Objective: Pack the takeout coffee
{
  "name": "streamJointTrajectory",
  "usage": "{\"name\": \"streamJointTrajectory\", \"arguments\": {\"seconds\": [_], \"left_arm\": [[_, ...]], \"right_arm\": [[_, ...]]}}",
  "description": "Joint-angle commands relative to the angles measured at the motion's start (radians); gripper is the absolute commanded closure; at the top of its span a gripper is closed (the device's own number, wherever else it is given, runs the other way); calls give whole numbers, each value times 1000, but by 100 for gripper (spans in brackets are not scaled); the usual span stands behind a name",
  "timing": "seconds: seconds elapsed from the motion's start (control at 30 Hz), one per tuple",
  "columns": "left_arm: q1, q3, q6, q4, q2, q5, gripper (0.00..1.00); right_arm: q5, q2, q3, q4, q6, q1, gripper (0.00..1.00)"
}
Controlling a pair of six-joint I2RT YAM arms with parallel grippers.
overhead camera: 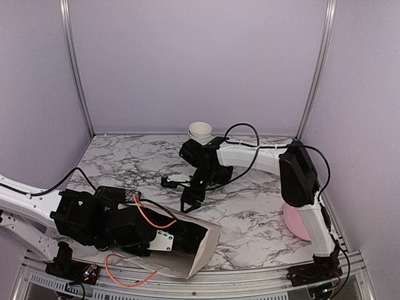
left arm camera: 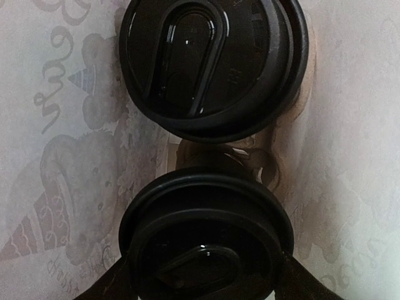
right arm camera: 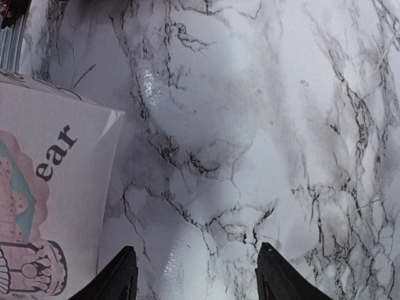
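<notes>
Inspection at the desk [overhead camera: 125, 162], which has a marble pattern. A paper bag [overhead camera: 187, 220] stands upright at the near left, mouth upwards, and the left arm reaches into it.

The left wrist view shows two lidded black cups inside the bag. The nearer coffee cup [left arm camera: 206, 237] and the farther coffee cup [left arm camera: 212, 62] sit just beside one another, both lids facing the camera.

The left end effector [left arm camera: 205, 275] is closed on the nearer coffee cup, one finger against each side under the lid rim. The contact points themselves are hidden by the lid.

The right end effector [right arm camera: 197, 250] is spread wide with nothing between its fingers. It is over bare marble near the middle of the desk, just beside the printed side of the bag.

A stack of white cups [overhead camera: 200, 130] stands at the back edge. A pink plate [overhead camera: 292, 224] lies at the right, partly hidden by the right arm.
</notes>
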State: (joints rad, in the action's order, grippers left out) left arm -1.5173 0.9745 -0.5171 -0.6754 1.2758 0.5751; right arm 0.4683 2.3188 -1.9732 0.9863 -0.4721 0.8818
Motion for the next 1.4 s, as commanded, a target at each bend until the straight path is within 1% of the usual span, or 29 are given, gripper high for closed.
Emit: {"name": "streamJointTrajectory", "arguments": {"seconds": [0.0, 0.23, 0.37, 0.57, 0.73, 0.9, 1.0, 1.1, 1.27, 1.37], "left_arm": [[14, -25, -19, 13, 27, -35, 62], [40, -4, -1, -13, 63, -76, 62], [51, 52, 49, -97, 83, -163, 61], [62, 166, 162, -249, 133, -268, 61], [75, 244, 243, -330, 177, -352, 61], [90, 299, 302, -414, 255, -432, 61], [117, 320, 342, -443, 309, -441, 59], [151, 361, 363, -450, 362, -493, 58], [194, 478, 363, -449, 432, -568, 58], [211, 518, 354, -449, 482, -601, 58]], "right_arm": [[-11, -2, 3, -4, -11, 8, 37], [-6, -20, 25, -3, -20, 5, 37], [22, -54, 34, 26, -39, -19, 37], [44, -129, 83, 25, -64, -67, 37], [63, -184, 140, 16, -78, -95, 37], [98, -253, 204, 6, -85, -126, 37], [105, -307, 259, -14, -89, -141, 37], [110, -359, 323, -31, -97, -151, 37], [121, -456, 425, -39, -126, -171, 37], [127, -506, 478, -47, -138, -184, 36]]}}
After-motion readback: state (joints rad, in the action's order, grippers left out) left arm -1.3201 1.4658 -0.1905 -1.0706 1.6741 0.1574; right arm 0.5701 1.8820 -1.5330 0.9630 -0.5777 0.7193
